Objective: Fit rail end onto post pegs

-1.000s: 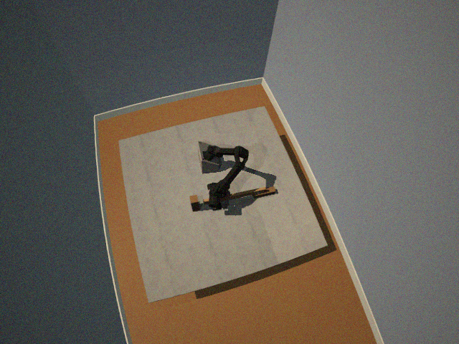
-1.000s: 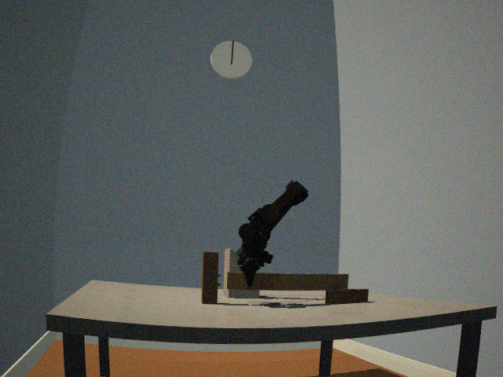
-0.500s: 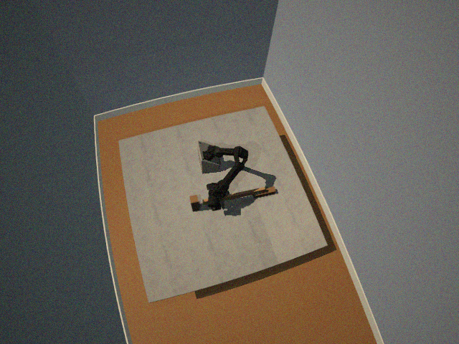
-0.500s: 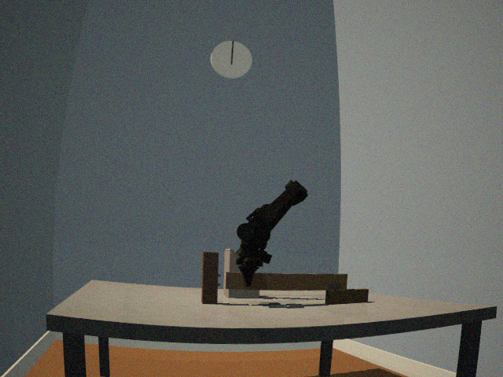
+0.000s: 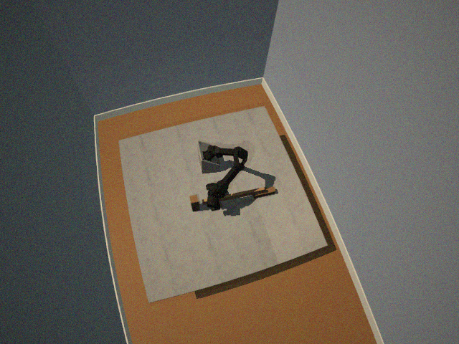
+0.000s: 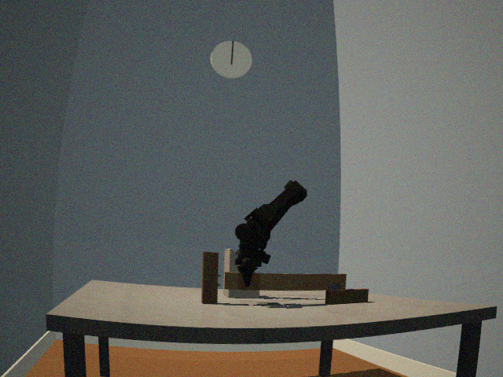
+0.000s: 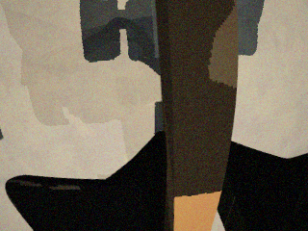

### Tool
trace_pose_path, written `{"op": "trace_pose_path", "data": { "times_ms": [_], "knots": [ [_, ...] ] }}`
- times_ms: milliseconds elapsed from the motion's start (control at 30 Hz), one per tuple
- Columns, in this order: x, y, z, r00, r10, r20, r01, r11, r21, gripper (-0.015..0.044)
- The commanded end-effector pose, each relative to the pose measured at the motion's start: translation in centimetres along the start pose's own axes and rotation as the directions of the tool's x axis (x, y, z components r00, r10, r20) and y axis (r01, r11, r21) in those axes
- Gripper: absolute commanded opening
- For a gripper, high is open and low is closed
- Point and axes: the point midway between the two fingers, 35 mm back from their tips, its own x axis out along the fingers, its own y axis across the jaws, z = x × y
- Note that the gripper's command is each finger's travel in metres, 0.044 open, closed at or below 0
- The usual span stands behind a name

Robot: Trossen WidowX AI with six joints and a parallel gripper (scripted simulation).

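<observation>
A: Exterior view: where was the rail (image 6: 284, 281)?

B: It lay close to level above the surface (image 6: 162, 308), lifted off it at the near end. Its far end sat at the low footboard block (image 6: 346, 295) on the right. Its near end stood just beside the post (image 6: 210, 277), with a narrow gap between them.

A: Could you see the 2 pegs?

B: No. They were too small and dark to make out in that gap, so I could not tell whether they had entered the holes.

A: And the pincer (image 6: 246, 280)?

B: It came down from above on the near part of the rail, closed on it, gripping the rail between its fingers. The arm (image 6: 272, 214) leaned up and to the right behind it.

A: What did the wrist view show?

B: The rail (image 7: 195, 110) ran straight up the middle of the picture, dark for most of its length with a lighter orange patch near the bottom. The black pincer bodies sat on both sides of it, pressed against it.

A: The top view?

B: The rail (image 5: 248, 193) pointed from the block towards the post (image 5: 193, 202), with the pincer (image 5: 213, 200) over its near part.
</observation>
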Motion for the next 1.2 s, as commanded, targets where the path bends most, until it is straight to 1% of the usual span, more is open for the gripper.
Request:
{"op": "trace_pose_path", "data": {
  "times_ms": [0,1167],
  "knots": [
    [-0.3,-0.2,-0.3,1.000,-0.008,-0.005,0.008,1.000,-0.002,0.0000],
    [-0.2,-0.2,-1.4,1.000,-0.008,-0.005,0.008,1.000,-0.003,0.0000]
  ]
}}
